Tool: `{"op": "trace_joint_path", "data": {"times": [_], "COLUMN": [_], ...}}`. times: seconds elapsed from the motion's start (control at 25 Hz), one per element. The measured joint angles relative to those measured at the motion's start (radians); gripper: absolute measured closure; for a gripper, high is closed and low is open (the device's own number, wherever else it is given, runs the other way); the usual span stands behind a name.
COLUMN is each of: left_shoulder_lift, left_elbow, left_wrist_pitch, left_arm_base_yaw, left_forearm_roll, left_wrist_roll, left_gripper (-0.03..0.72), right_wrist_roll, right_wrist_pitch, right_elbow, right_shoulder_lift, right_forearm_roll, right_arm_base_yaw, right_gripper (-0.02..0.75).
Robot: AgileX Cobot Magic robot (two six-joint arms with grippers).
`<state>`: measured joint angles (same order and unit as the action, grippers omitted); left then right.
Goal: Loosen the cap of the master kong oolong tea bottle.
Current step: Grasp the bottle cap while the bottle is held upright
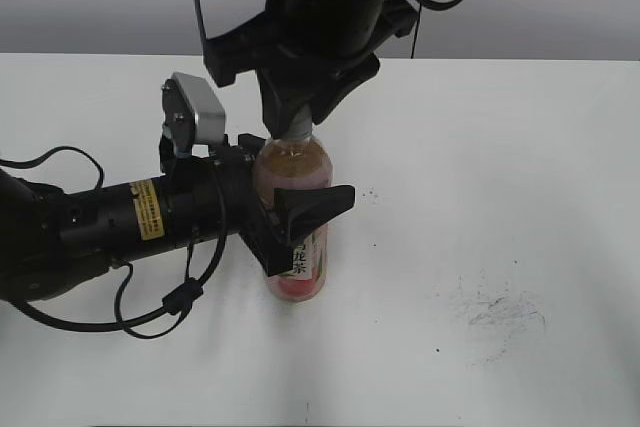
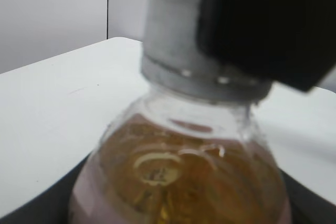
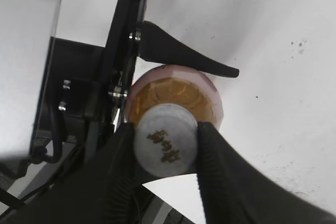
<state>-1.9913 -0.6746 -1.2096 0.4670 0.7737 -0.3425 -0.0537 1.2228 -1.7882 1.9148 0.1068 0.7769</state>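
Observation:
The master kong oolong tea bottle [image 1: 296, 172] stands upright near the table's middle, with amber tea and a pink label. My left gripper [image 1: 300, 222] is shut on the bottle's body from the left. My right gripper [image 1: 297, 119] comes from above and is shut on the cap [image 3: 165, 140], a grey-white round cap with a dark logo, held between both black fingers [image 3: 165, 145]. In the left wrist view the cap [image 2: 173, 40] and bottle shoulder [image 2: 178, 171] fill the frame, with a right finger covering the cap's right side.
The white table [image 1: 500, 167] has dark scuff marks [image 1: 500, 309] at the right front and small specks [image 1: 368, 192] beside the bottle. The left arm's cables [image 1: 150, 307] hang in loops from the arm at the left.

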Motion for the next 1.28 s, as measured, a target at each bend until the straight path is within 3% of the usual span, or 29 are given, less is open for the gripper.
{"op": "trace_joint_path", "data": {"times": [0.28,0.68,1.0,1.28], "left_shoulder_lift": [0.0,0.0,0.0,0.0], "left_elbow": [0.0,0.0,0.0,0.0], "left_wrist_pitch": [0.0,-0.001,-0.004,-0.006], "left_arm_base_yaw": [0.0,0.0,0.0,0.0], "left_forearm_roll": [0.0,0.008,0.015,0.023], "left_wrist_roll": [0.0,0.004,0.014,0.017], "left_gripper": [0.242,0.242,0.242,0.242], "right_wrist_roll": [0.213,0.956,1.668,2.014], "right_wrist_pitch": [0.0,0.0,0.0,0.001], "right_elbow": [0.0,0.0,0.0,0.002], "right_shoulder_lift": [0.0,0.0,-0.006,-0.008], "right_forearm_roll": [0.0,-0.001,0.015,-0.003], "right_arm_base_yaw": [-0.001,-0.003,-0.009,0.011], "right_gripper": [0.465,0.465,0.465,0.465]}}
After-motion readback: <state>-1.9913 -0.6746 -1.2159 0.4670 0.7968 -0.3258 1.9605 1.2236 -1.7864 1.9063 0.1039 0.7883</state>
